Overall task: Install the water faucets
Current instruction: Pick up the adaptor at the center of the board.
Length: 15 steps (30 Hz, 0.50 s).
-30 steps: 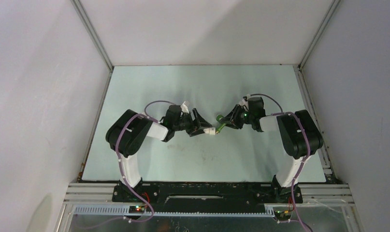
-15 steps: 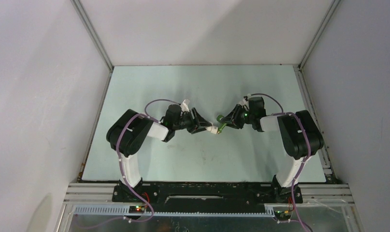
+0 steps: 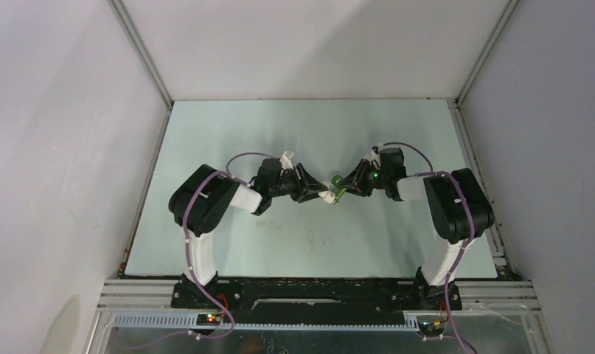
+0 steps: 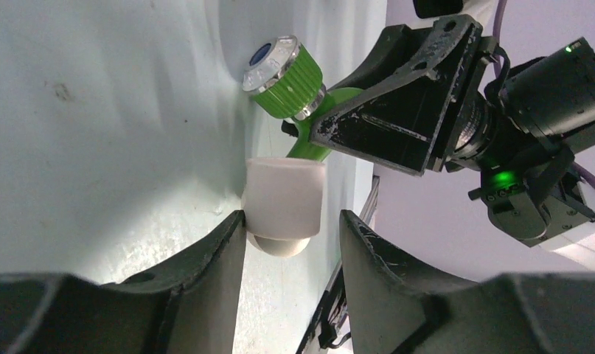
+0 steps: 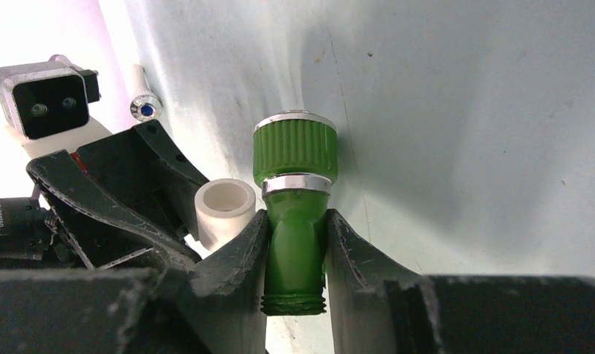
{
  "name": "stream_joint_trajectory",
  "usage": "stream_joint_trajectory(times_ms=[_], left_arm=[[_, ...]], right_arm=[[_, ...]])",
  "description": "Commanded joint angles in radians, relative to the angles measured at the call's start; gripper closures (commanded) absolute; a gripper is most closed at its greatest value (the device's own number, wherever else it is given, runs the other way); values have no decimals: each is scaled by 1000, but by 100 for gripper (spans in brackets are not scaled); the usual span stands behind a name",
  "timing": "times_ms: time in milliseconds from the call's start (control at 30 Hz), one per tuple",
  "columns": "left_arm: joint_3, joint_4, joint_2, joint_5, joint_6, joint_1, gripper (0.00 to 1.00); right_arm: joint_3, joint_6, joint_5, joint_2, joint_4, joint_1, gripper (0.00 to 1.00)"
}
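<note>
The right fingers are clamped on the green faucet, one on each side of its smooth body just under the ribbed knob. The knob, with a silvery ring at each end, points away from the wrist. The threaded end points back toward the wrist camera and sits between the finger roots. In the left wrist view the knob's flat cap is silvery with a blue dot at its centre.

The left fingers stand partly open around a short white pipe fitting. One finger touches the fitting's lower edge, and a clear gap remains between the fitting and the other finger. The fitting's rounded end faces the left wrist, and its far end meets the green spout below the knob. From the right wrist, the fitting shows an open round mouth just beside the faucet body.

From above, the left gripper and right gripper meet tip to tip over the middle of the pale green bench. The faucet and the fitting sit touching between them. I cannot tell whether either part rests on the bench surface.

Past the left wrist camera, the right wrist view shows a small white part, its end silvery with a blue dot. Both arms reach inward from their bases at the near edge, with purple cables looping along them.
</note>
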Motion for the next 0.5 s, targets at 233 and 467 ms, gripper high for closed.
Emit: stream_joint_trajectory(times_ms=[233,467], left_arm=[[128,-210,28,2,67,-11,53],[142,-220,24,22,72,-13,90]], right_arm=[[5,-17,14,-35,-17,-2,100],[5,-26,15,-67,-24,-12,100]])
